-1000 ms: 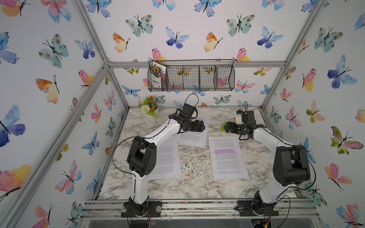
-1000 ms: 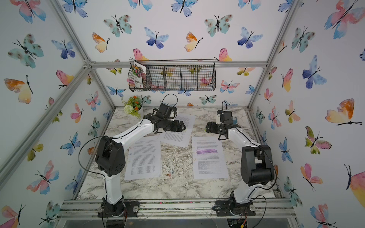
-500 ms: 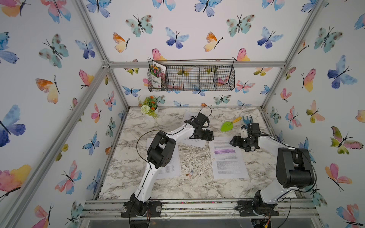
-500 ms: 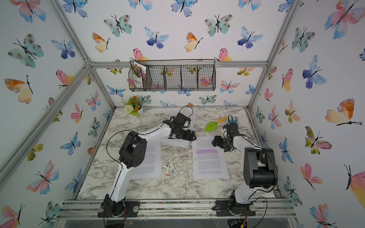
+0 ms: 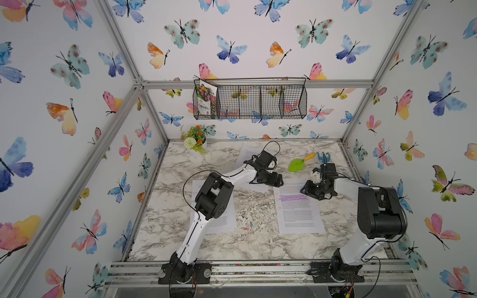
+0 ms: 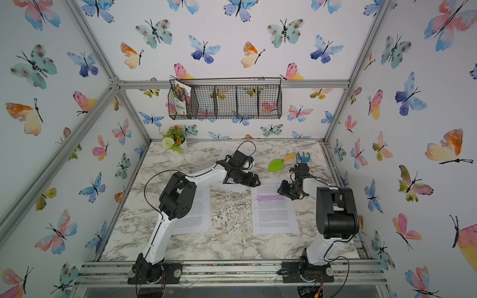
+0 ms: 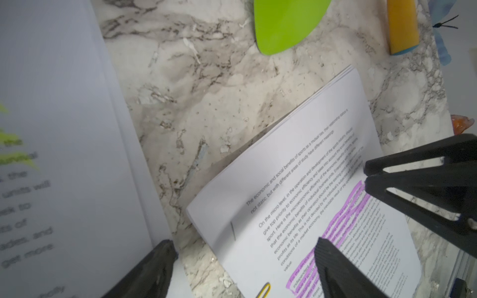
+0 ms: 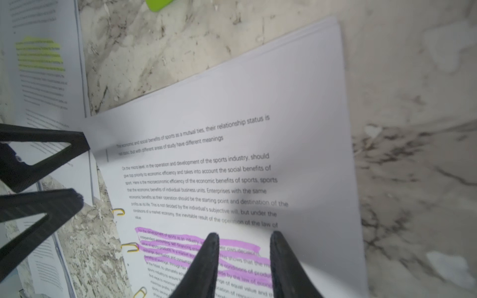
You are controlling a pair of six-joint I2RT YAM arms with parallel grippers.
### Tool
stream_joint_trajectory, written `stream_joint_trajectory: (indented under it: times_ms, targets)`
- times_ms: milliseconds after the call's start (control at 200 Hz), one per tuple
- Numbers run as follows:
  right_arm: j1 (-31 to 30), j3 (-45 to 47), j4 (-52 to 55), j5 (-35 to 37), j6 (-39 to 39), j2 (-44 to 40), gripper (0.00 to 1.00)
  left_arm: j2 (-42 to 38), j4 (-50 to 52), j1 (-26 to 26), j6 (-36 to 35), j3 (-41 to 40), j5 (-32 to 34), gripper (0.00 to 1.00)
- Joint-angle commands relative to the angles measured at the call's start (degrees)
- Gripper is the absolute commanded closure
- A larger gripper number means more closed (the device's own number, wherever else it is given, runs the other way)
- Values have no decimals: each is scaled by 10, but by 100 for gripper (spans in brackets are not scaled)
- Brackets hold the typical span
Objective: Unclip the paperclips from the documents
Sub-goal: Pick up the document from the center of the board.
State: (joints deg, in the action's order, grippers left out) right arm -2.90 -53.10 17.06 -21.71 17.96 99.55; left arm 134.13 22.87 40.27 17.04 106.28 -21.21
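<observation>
We saw the right pincer (image 8: 244,234) narrow, nothing btwn its tips, over the purple-marked doc (image 5: 296,214) at the surface (image 5: 165,232) right; yellow paperclips (image 8: 130,247) sat on its left edge. The left pincer (image 7: 242,245) gaped wide nearby.

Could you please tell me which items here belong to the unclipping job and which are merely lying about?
Job: purple-highlighted document, yellow-green-highlighted document, third document, yellow paperclips, loose paperclips.
Lying about: green trowel, blue rake, flower pot, wire basket, seed packet.
</observation>
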Motion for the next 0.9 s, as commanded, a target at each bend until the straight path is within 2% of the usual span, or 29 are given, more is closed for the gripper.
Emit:
stream_joint_trajectory:
  times_ms: [0,235,245,400,556,776,896]
  targets:
    - [-1,15,14,-6,8,31,67,22,-13,3,-9,2,-33,16]
    - [-1,19,17,-17,9,38,72,21,-23,10,6,-9,-59,24]
    - [-1,19,16,-17,9,39,72,21,-25,10,7,-11,-76,24]
    - [-1,20,13,-21,9,45,73,15,-44,17,33,-28,-123,34]
    - [-1,19,11,-28,12,50,73,0,-45,22,35,-40,-132,44]
    - [-1,27,4,-32,15,49,73,-18,-48,22,36,-59,-129,85]
    - [-1,24,5,-41,7,41,72,-24,-40,22,30,-51,-121,97]
